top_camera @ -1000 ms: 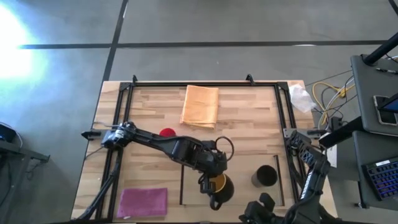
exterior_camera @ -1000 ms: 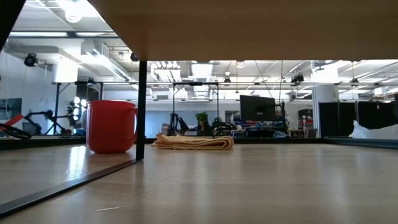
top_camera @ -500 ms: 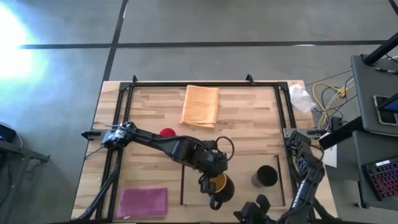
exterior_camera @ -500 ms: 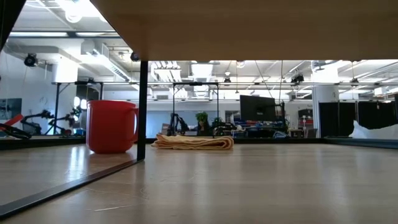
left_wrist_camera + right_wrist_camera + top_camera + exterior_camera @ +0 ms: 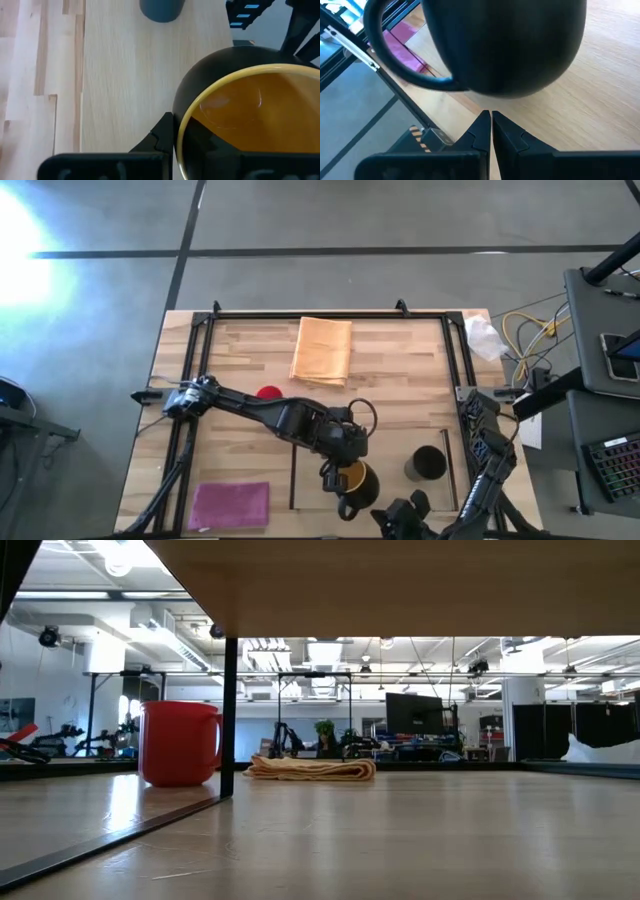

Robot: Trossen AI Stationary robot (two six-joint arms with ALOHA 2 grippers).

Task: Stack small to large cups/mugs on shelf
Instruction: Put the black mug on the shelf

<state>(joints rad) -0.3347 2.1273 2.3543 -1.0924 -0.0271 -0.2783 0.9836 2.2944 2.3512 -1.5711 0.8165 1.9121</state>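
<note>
High view
- Left gripper (image 5: 338,476): over the shelf (image 5: 385,498) near the worktop's (image 5: 400,370) front edge, clamped on the rim of the brown mug (image 5: 353,483) with the yellow inside.
- Brown mug: tilted in the left gripper's hold, handle toward the front edge.
- Black mug (image 5: 427,463): upright on the shelf, apart from the brown mug, toward the right edge.
- Red mug (image 5: 268,393): on bare worktop off the shelf, partly hidden by the left arm.
- Right gripper (image 5: 392,518): at the front edge, just beside the brown mug.
- Orange cloth (image 5: 322,351): near the back edge.
- Magenta cloth (image 5: 230,504): front left corner.

Low view
- Red mug (image 5: 178,743): stands upright behind a dark strip.
- Orange cloth (image 5: 311,769): lies folded farther back.

Left wrist view
- Left gripper (image 5: 172,137): one finger outside the brown mug (image 5: 235,115) wall, fingers closed on the rim.
- Black mug (image 5: 161,9): well apart, beyond.

Right wrist view
- Right gripper (image 5: 491,130): fingers together, holding nothing.
- Brown mug (image 5: 505,45): dark side and handle close in front.
- Magenta cloth (image 5: 405,50): seen through the handle.
</note>
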